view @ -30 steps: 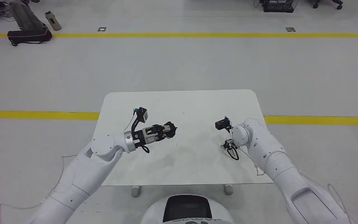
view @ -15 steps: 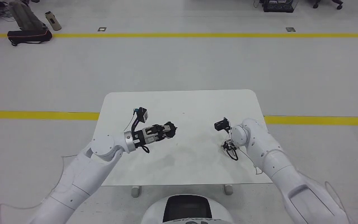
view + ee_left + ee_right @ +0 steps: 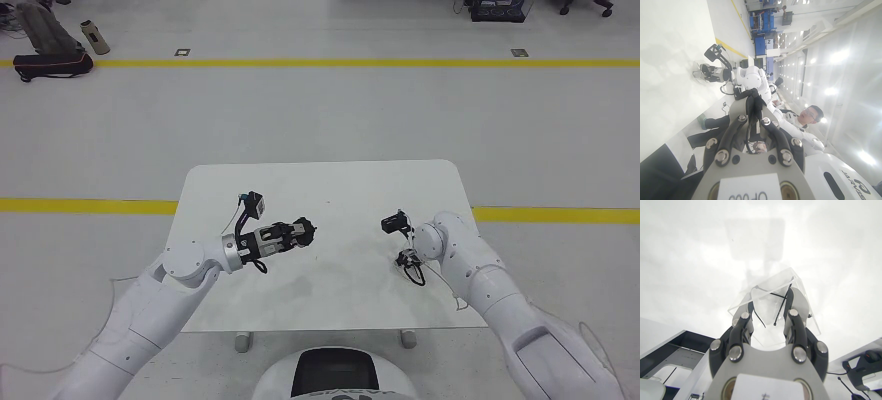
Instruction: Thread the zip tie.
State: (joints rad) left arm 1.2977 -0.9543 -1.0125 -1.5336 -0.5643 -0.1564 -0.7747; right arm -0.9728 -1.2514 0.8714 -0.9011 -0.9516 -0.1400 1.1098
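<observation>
Bench [image 3: 330,185], top view: left tool [image 3: 307,232] hangs over the middle, well apart from the right arm [image 3: 460,262].

Left wrist view: left tool pinched narrow, and I cannot tell whether it holds anything.

Right wrist view: right tool [image 3: 770,298] spread wide inside a clear box [image 3: 811,311]. A black zip tie [image 3: 780,309] lies between its fingers, long axis along them, so the right arm is much the nearer.

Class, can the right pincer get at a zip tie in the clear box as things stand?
Probably yes: the right pincer is open, its tips seemingly inside the clear box, a zip tie between them, nothing blocking.
</observation>
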